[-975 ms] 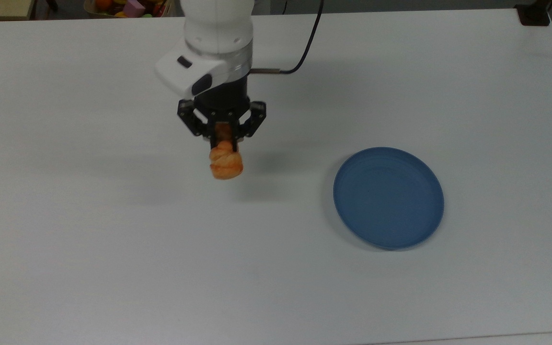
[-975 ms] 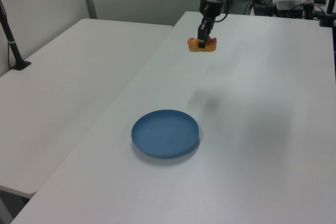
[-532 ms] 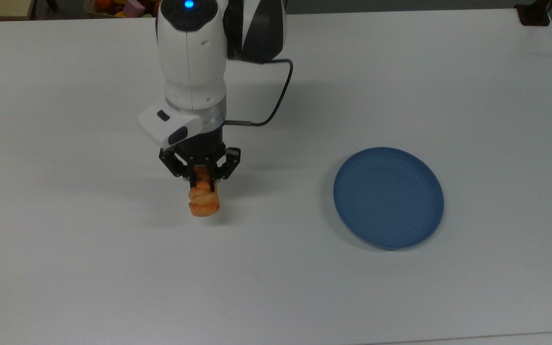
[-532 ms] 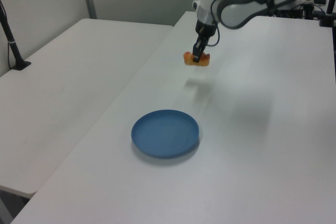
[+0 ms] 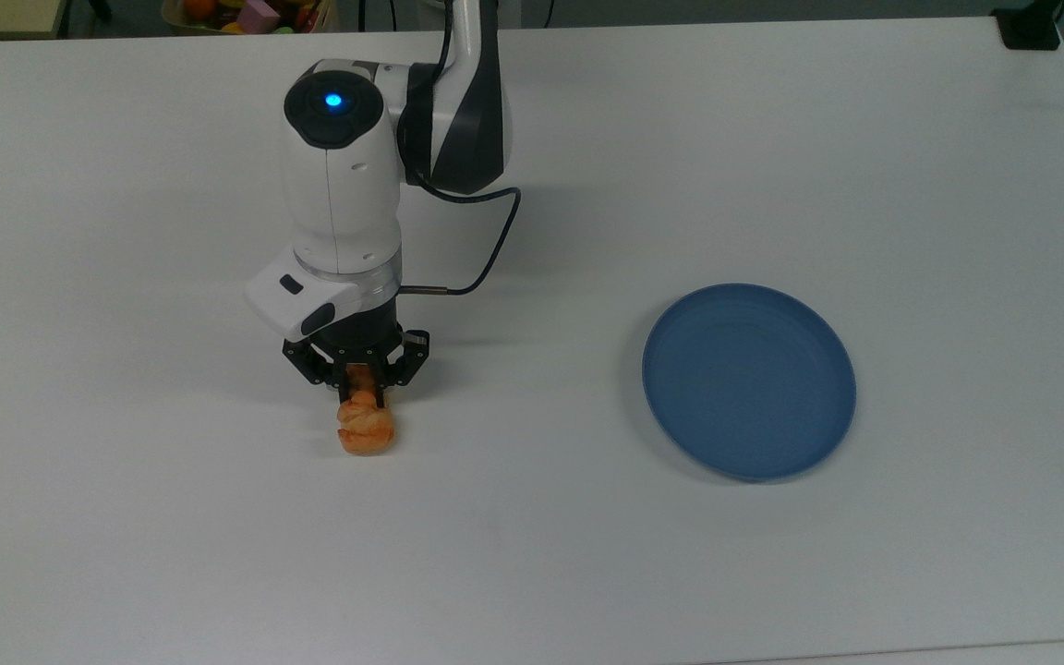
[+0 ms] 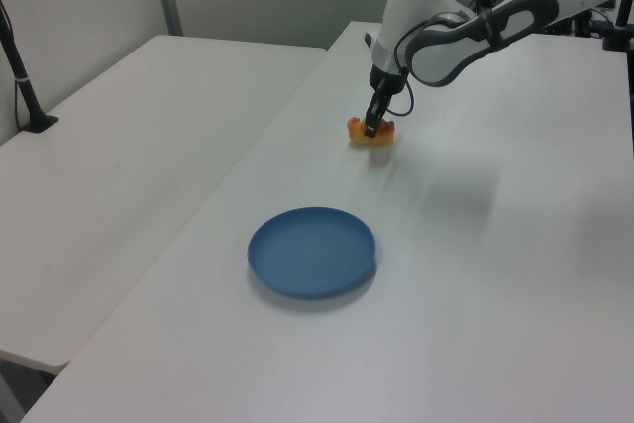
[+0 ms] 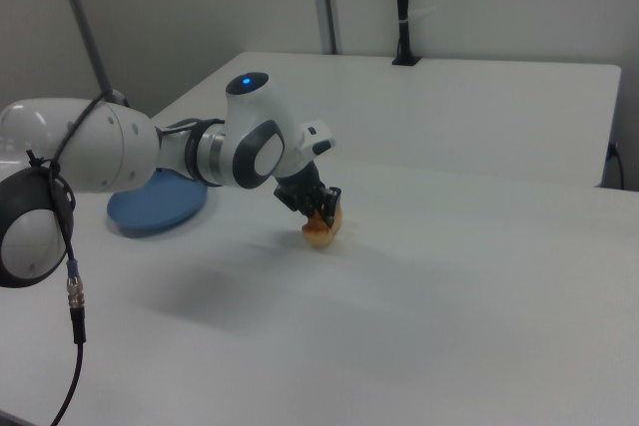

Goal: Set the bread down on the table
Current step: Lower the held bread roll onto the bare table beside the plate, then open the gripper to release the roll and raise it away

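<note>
The table (image 5: 172,517) lies bare on every side of the claw (image 5: 357,392) in the top view. The one obstacle is the plate (image 5: 749,380), well apart toward the top view's right. Under the claw sits the bread (image 5: 366,429).

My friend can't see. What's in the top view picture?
A white robot arm's black pincer is shut on a small orange-golden twisted bun, held low at the big white table. A round blue plate sits bare on the top view's right, well apart.
</note>
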